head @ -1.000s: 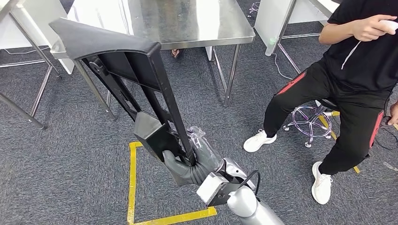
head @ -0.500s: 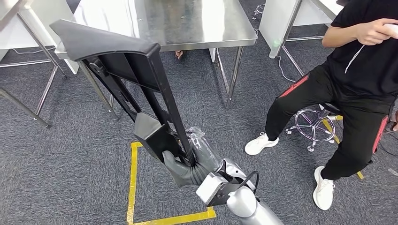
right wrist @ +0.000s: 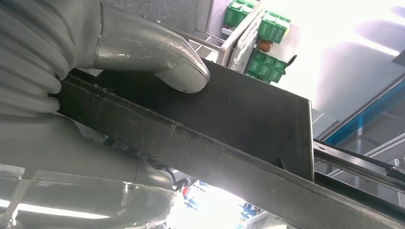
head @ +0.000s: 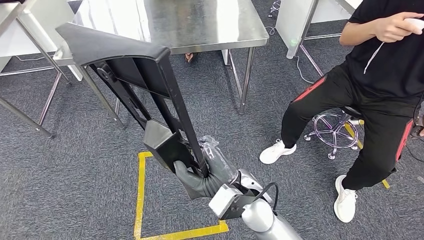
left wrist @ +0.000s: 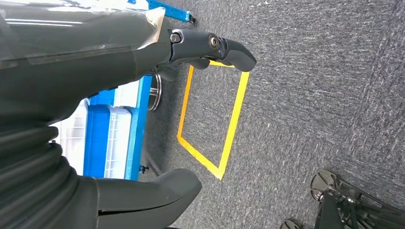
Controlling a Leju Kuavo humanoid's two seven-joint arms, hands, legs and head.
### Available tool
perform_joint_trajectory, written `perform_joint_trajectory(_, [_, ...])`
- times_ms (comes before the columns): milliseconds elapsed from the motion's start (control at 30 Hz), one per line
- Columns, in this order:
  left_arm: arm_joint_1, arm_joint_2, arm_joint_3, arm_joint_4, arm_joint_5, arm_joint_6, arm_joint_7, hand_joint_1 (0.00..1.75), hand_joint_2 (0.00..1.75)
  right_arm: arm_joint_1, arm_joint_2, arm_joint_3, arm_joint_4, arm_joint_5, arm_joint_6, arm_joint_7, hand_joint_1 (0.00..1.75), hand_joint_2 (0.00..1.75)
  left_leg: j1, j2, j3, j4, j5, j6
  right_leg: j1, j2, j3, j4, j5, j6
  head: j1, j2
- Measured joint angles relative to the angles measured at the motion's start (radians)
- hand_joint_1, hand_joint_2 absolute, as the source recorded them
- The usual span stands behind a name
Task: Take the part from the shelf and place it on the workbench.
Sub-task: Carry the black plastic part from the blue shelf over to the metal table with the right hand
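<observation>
My right hand (head: 202, 172) grips the lower end of the part (head: 135, 85), a long black plastic frame with a curved top bar, and holds it upright and tilted away from me over the grey carpet (head: 75, 165). In the right wrist view my thick grey thumb (right wrist: 157, 57) presses flat against the part's dark panel (right wrist: 229, 114), with the other fingers wrapped round the bar from the far side, so the grip is closed on it. The top of the part reaches up in front of the near edge of the steel workbench (head: 200, 25), which stands ahead of me; the part does not rest on it. Below the part, yellow tape (head: 140, 200) marks a square on the floor. My left hand (left wrist: 143, 119) hangs over the carpet with the thumb and dark fingers (left wrist: 215, 47) apart and nothing between them; a blue crate (left wrist: 107, 143) and the yellow tape square (left wrist: 229, 129) lie beyond it. To my right a person in black clothes (head: 380, 75) sits on a stool (head: 332, 130), white shoes on the floor.
</observation>
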Motion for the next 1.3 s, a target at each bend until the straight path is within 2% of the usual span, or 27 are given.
perform_joint_trajectory(67, [0.0,-0.001,0.0,0.0,-0.002,0.0,0.0,0.0,1.75,-0.002,0.0,0.0,0.0,0.001,0.0,0.0,1.75,1.75,0.002,0.0,0.0,-0.001,-0.002,-0.021,0.002,0.0,0.0,0.0,-0.001,-0.001,0.0,0.0])
perform_joint_trajectory(100, [0.0,-0.001,0.0,0.0,-0.003,0.0,0.0,0.0,1.75,-0.003,0.0,0.0,0.0,0.002,0.0,0.0,1.75,1.75,0.001,0.0,0.0,-0.001,-0.003,-0.025,0.002,0.0,-0.001,0.0,-0.001,-0.001,0.0,0.0])
perform_joint_trajectory(200, [0.0,-0.001,0.0,0.0,-0.005,0.0,0.0,0.0,1.75,-0.006,0.0,0.0,0.0,0.003,0.0,0.0,1.75,1.75,-0.004,0.0,-0.001,0.0,-0.004,-0.026,0.001,-0.001,-0.001,-0.001,-0.001,-0.001,0.0,0.0])
perform_joint_trajectory(467, [0.0,0.001,0.0,0.0,-0.012,0.0,0.0,0.0,1.75,-0.006,0.0,0.0,0.0,0.002,0.0,0.0,1.75,1.75,-0.014,0.0,-0.009,0.018,-0.014,-0.008,-0.01,-0.001,0.001,-0.005,0.0,0.004,0.0,0.0])
perform_joint_trajectory(567, [0.0,0.003,0.0,0.0,-0.012,0.0,0.0,0.0,1.75,-0.006,0.001,0.0,0.0,0.003,0.0,0.0,1.75,1.75,-0.018,0.0,-0.014,0.025,-0.019,0.003,-0.013,-0.001,0.002,-0.009,0.0,0.014,0.0,0.0])
perform_joint_trajectory(633, [0.0,0.002,0.0,0.0,-0.013,0.001,0.0,0.0,1.75,-0.006,0.001,0.0,-0.001,0.002,0.0,0.0,1.75,1.75,-0.016,0.001,-0.005,0.011,-0.015,0.016,-0.011,-0.002,0.002,-0.008,-0.003,0.023,0.001,0.0])
perform_joint_trajectory(700, [-0.001,0.001,0.0,0.0,-0.013,0.002,0.0,0.0,1.75,-0.007,0.001,0.0,-0.001,0.002,0.0,0.0,1.75,1.75,-0.011,0.004,0.009,-0.007,-0.008,0.027,-0.007,-0.003,-0.024,0.05,-0.033,0.02,0.002,0.0])
perform_joint_trajectory(767, [-0.001,0.001,0.0,0.0,-0.014,0.002,0.0,0.0,1.75,-0.006,-0.001,0.0,-0.001,0.002,0.0,-0.001,1.75,1.75,-0.01,0.006,0.014,-0.012,-0.008,0.033,-0.004,-0.003,-0.092,0.178,-0.085,0.008,0.003,0.0])
perform_joint_trajectory(800, [-0.001,0.001,0.0,0.0,-0.014,0.002,0.0,0.0,1.75,-0.004,-0.003,0.0,0.0,0.002,0.0,-0.001,1.75,1.75,-0.011,0.005,0.014,-0.011,-0.009,0.034,-0.003,-0.003,-0.125,0.236,-0.104,0.006,0.003,0.0])
perform_joint_trajectory(833, [-0.002,0.001,0.0,0.0,-0.014,0.002,0.0,0.0,1.75,-0.001,-0.004,0.0,0.0,0.002,0.0,0.0,1.75,1.75,-0.012,0.004,0.015,-0.011,-0.01,0.034,-0.002,-0.003,-0.145,0.266,-0.108,0.008,0.003,0.0])
perform_joint_trajectory(867, [-0.001,0.0,0.0,0.0,-0.014,0.002,0.0,0.0,1.75,0.0,-0.006,0.0,0.0,0.002,0.0,0.0,1.75,1.75,-0.013,0.003,0.016,-0.011,-0.012,0.033,-0.001,-0.003,-0.144,0.255,-0.095,0.014,0.003,0.0])
perform_joint_trajectory(900, [-0.001,0.0,0.0,0.0,-0.014,0.002,0.0,0.0,1.75,0.001,-0.006,0.0,0.0,0.002,0.0,0.0,1.75,1.75,-0.013,0.001,0.018,-0.01,-0.013,0.03,-0.002,-0.003,-0.122,0.206,-0.068,0.022,0.003,0.0])
perform_joint_trajectory(933, [-0.001,-0.001,0.0,0.0,-0.014,0.002,0.0,0.0,1.75,0.001,-0.006,0.0,0.0,0.002,0.0,0.0,1.75,1.75,-0.012,-0.001,0.02,-0.009,-0.016,0.026,-0.002,-0.003,-0.088,0.134,-0.036,0.028,0.003,0.0])
perform_joint_trajectory(967, [-0.001,-0.002,0.0,0.0,-0.014,0.002,0.0,0.0,1.75,0.001,-0.006,0.0,0.0,0.002,0.0,0.0,1.75,1.75,-0.015,-0.004,0.021,-0.005,-0.02,0.021,-0.002,-0.002,-0.056,0.066,-0.008,0.029,0.003,0.0])
perform_joint_trajectory(1000, [-0.001,-0.002,0.0,0.0,-0.014,0.002,0.0,0.0,1.75,0.001,-0.006,0.0,0.0,0.002,0.0,0.0,1.75,1.75,-0.016,-0.005,0.022,-0.002,-0.024,0.015,-0.002,-0.001,-0.032,0.018,0.01,0.025,0.003,0.0])
perform_joint_trajectory(1033, [-0.001,-0.002,0.0,0.0,-0.015,0.002,0.0,0.0,1.75,0.001,-0.006,0.0,0.0,0.002,0.0,0.0,1.75,1.75,-0.018,-0.006,0.022,0.0,-0.027,0.01,0.0,0.0,-0.021,-0.005,0.019,0.017,0.002,0.0])
perform_joint_trajectory(1167, [-0.002,-0.001,0.0,-0.001,-0.016,0.002,0.0,0.0,1.75,0.002,-0.002,0.0,-0.001,0.003,-0.001,0.0,1.75,1.75,-0.009,-0.002,0.014,0.015,-0.041,-0.01,-0.001,0.0,-0.012,-0.013,0.022,-0.015,0.001,0.0])
perform_joint_trajectory(1233, [-0.002,-0.001,0.0,-0.001,-0.017,0.003,0.0,0.0,1.75,0.002,0.002,0.0,-0.001,0.003,-0.001,0.0,1.75,1.75,-0.005,0.004,-0.032,0.105,-0.083,-0.019,-0.004,0.0,-0.004,-0.015,0.019,-0.027,-0.001,0.0])
perform_joint_trajectory(1300, [-0.001,0.0,0.0,-0.001,-0.017,0.003,0.0,0.0,1.75,0.003,0.003,0.0,-0.001,0.003,-0.001,0.0,1.75,1.75,-0.003,0.007,-0.109,0.24,-0.131,-0.025,-0.001,-0.001,0.001,-0.015,0.013,-0.036,-0.001,0.0])
